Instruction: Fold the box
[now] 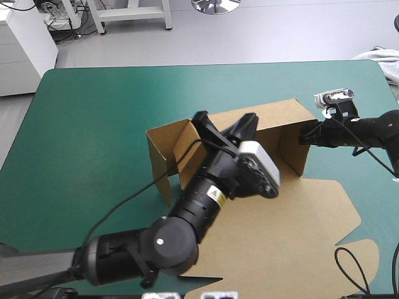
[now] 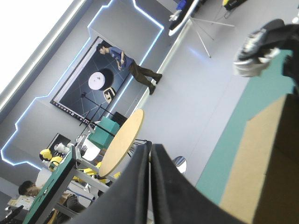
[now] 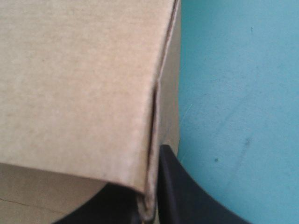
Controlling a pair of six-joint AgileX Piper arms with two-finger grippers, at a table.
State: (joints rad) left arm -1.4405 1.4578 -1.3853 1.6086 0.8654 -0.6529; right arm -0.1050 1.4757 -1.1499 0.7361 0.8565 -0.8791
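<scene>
The box (image 1: 299, 212) sits mid-desk, a little toward the right edge. Its walls stand up on the far side and its lid (image 1: 312, 249) lies flat toward the near right corner of the desk (image 1: 93, 124).

The left claw (image 1: 247, 121) is high above the tray, well clear of the far wall (image 1: 274, 115). In its own view its fingers (image 2: 135, 186) meet in a point with no board seen between them, so it is closed and empty, and brown board shows off to one side. The right claw (image 1: 304, 134) comes in from the right edge and is clamped on the top edge of the right wall (image 1: 293, 152). Its wrist view shows the doubled board running down between the two fingers (image 3: 187, 196).

The left wall (image 1: 163, 156) stands skewed and its end flap hangs loose, so the tray looks only partly tucked.

The main risks, as I judge them:
- If the left claw pushes on the far wall while only one wall is held, the box could slide toward the far edge or the wall could bow outward.
- A hard pull by the right claw could crease or split the doubled edge, or peel its fold open.
- The loose left wall could fall flat if the tray is jolted.
- The left arm is high over the tray and could snag a wall if it comes down.
</scene>
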